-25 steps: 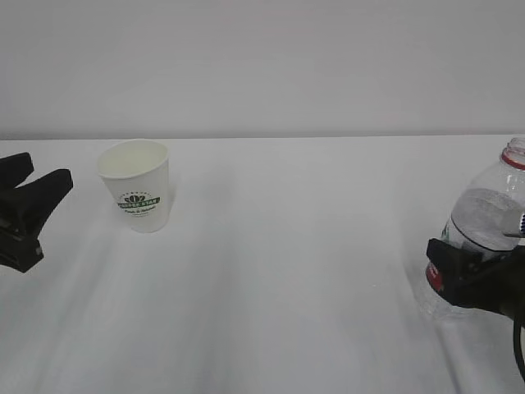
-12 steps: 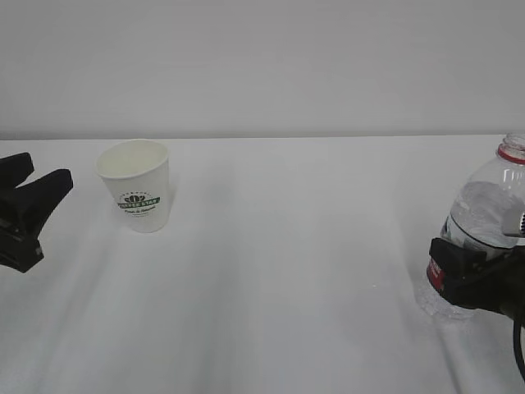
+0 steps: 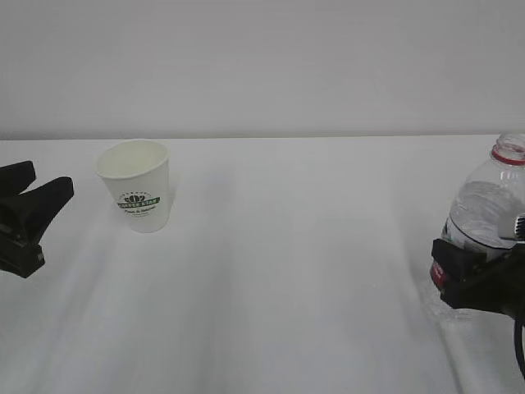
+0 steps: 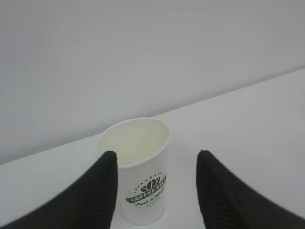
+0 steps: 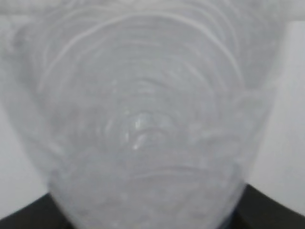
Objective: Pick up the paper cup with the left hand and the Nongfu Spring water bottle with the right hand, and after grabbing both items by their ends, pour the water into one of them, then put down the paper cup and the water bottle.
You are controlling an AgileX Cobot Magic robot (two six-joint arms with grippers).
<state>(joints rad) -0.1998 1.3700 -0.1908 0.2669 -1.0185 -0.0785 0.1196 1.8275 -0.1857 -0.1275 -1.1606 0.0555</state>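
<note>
Paper cup [image 4: 138,169] is standing upright just ahead of the left hand [image 3: 29,215], whose open, empty fingers are still short of it; the right hand [image 3: 476,275] is gripping the Nongfu Spring water bottle [image 3: 488,205] low.

Small white tapered paper cup [image 3: 136,186]: matt, finely textured wall. Clear ribbed plastic bottle [image 3: 489,203]: glossy, translucent. Black gripper fingers [image 4: 97,191]: matt, seemingly ribbed rubber or plastic. White table surface [image 3: 279,271]: smooth, matt.
</note>
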